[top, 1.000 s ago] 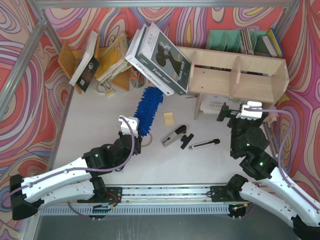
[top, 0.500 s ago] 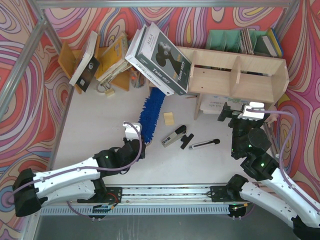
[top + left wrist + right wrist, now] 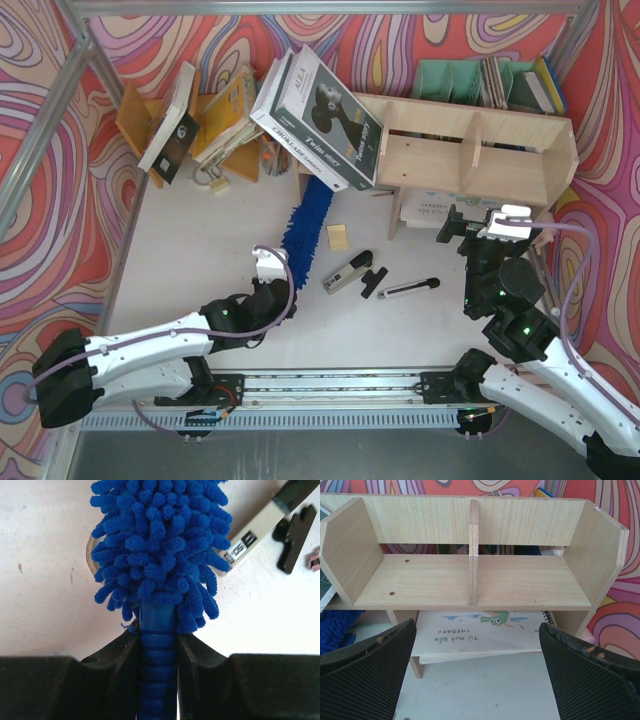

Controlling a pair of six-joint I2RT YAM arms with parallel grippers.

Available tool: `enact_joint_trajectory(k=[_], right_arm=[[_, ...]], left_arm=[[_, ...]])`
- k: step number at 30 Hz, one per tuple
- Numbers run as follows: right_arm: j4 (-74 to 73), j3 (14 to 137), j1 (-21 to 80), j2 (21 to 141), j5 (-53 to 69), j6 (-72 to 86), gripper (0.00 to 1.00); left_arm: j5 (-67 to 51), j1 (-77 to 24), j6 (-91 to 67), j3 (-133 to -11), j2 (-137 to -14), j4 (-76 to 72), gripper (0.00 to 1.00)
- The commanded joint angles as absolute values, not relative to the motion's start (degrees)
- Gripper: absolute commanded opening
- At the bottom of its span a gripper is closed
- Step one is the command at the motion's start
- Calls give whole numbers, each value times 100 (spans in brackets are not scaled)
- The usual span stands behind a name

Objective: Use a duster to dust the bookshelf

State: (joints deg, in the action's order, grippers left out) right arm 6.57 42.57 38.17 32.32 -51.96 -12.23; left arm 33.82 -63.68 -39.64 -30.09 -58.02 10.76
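The blue fluffy duster [image 3: 304,228] is held above the table, its head pointing up toward the bookshelf's left end. My left gripper [image 3: 280,285] is shut on the duster's ribbed blue handle [image 3: 157,655]; the fluffy head [image 3: 160,545] fills the left wrist view. The pale plywood bookshelf [image 3: 478,150] stands at the back right, and its two open compartments [image 3: 470,575] fill the right wrist view. My right gripper [image 3: 482,228] is open and empty, just in front of the bookshelf's lower opening.
A large boxed book [image 3: 320,118] leans on the bookshelf's left end. A stapler [image 3: 347,272], a black clip [image 3: 375,280] and a silver rod [image 3: 408,288] lie mid-table. An orange rack of tilted books [image 3: 195,120] stands back left. A picture book [image 3: 485,627] lies under the shelf.
My left arm has moved right and toward the near edge, and the duster has swung with it, so its head now points more upright toward the shelf. The right arm has barely moved.
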Motion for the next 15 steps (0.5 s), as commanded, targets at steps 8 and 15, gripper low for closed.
enact_joint_trajectory(k=[8,15], right_arm=[[642,4282,3782,3118,-5217,-1201,99],[695,4251,3776,3041,-5311,-1243,99]], left_arm=[[4113,-6067,-2635,-4229,-5332,1175,0],[3948,-6036,-2920,-4019,-5344,1160,0]])
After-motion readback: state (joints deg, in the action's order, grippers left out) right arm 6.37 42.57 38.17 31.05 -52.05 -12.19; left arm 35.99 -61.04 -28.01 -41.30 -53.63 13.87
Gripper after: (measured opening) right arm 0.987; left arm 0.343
